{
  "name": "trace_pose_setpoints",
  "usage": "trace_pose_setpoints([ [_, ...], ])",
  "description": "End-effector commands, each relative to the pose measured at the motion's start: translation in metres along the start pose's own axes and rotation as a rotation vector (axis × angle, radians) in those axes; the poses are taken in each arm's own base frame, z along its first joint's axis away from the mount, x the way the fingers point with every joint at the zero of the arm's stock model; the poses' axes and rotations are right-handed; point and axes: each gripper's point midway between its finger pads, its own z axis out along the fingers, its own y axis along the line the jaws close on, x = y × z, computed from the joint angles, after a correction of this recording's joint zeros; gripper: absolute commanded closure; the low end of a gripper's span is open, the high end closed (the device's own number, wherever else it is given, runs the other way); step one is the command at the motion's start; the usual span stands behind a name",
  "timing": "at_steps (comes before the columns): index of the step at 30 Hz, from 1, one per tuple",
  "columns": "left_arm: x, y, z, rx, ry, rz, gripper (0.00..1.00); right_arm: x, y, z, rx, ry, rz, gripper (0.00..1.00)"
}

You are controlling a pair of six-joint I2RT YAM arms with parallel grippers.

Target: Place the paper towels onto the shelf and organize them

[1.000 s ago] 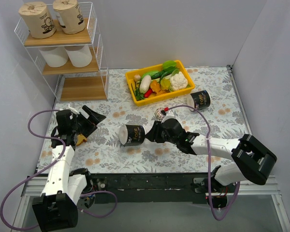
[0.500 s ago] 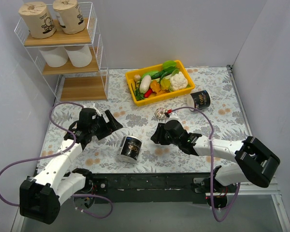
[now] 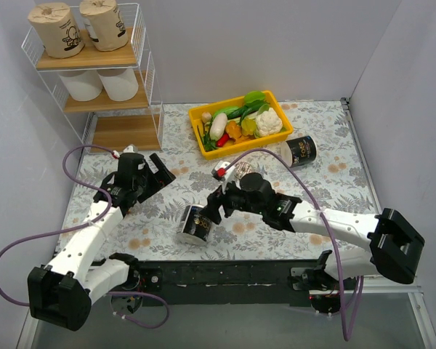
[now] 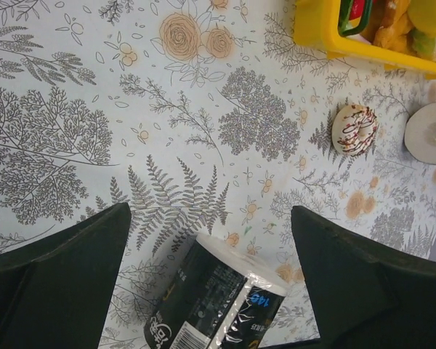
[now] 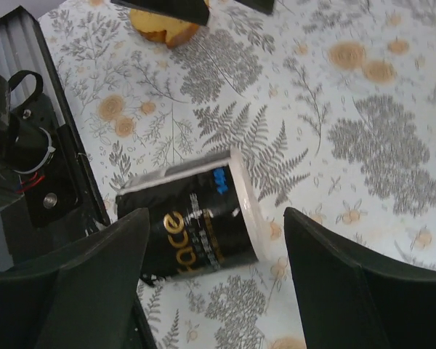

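Note:
A black-wrapped paper towel roll [image 3: 195, 222] lies on its side near the table's front edge. My right gripper [image 3: 214, 207] hovers just over it, open; in the right wrist view the roll [image 5: 192, 222] lies between the spread fingertips of the gripper [image 5: 214, 283], untouched. My left gripper [image 3: 160, 174] is open, left of and behind the roll. Its wrist view shows the roll [image 4: 218, 298] low between the wide jaws of that gripper [image 4: 211, 269]. Another black roll [image 3: 301, 150] lies by the bin. The shelf [image 3: 149, 80] holds two tan rolls [image 3: 80, 27] on top and two white rolls [image 3: 102, 84] in the middle; its bottom board is bare.
A yellow bin [image 3: 203, 113] of vegetables stands at the back centre. A small iced donut [image 4: 354, 129] lies beside the right arm. The black front rail [image 5: 29, 145] runs close to the near roll. A yellow-brown lump [image 5: 163, 25] lies under the left gripper.
The black roll has shifted toward the front edge. My right gripper has opened and come over it. The left arm has swung inward toward the roll.

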Motion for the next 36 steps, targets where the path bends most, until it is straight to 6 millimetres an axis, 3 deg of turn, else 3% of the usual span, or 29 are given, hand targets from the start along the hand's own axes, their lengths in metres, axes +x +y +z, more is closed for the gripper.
trace_pose_setpoints([
  [1,-0.008,0.007,-0.007,-0.01,-0.039,-0.061,0.07,-0.032,0.013,0.015,-0.074,-0.067,-0.316,0.17],
  [7,-0.015,0.026,-0.009,-0.047,-0.057,-0.094,0.06,-0.022,0.006,0.031,-0.069,0.032,-0.382,0.25],
  [16,-0.006,0.017,-0.014,0.019,-0.026,-0.144,0.06,-0.004,-0.003,0.063,-0.07,0.113,-0.249,0.34],
  [17,-0.004,0.016,-0.014,0.021,-0.015,-0.151,0.07,0.004,-0.012,0.068,-0.053,0.14,-0.239,0.37],
  [21,-0.005,0.013,-0.017,0.031,-0.014,-0.165,0.07,0.03,-0.038,0.068,0.012,0.221,-0.148,0.44],
  [26,-0.007,0.008,-0.022,0.054,-0.023,-0.177,0.07,0.029,-0.06,0.058,0.008,0.16,-0.122,0.48],
  [31,0.005,0.006,-0.025,0.092,0.023,-0.156,0.11,0.027,-0.071,0.051,-0.021,0.128,-0.118,0.49],
  [36,0.026,0.013,-0.031,0.089,0.091,-0.137,0.16,0.039,-0.08,0.051,-0.011,0.128,-0.099,0.5],
])
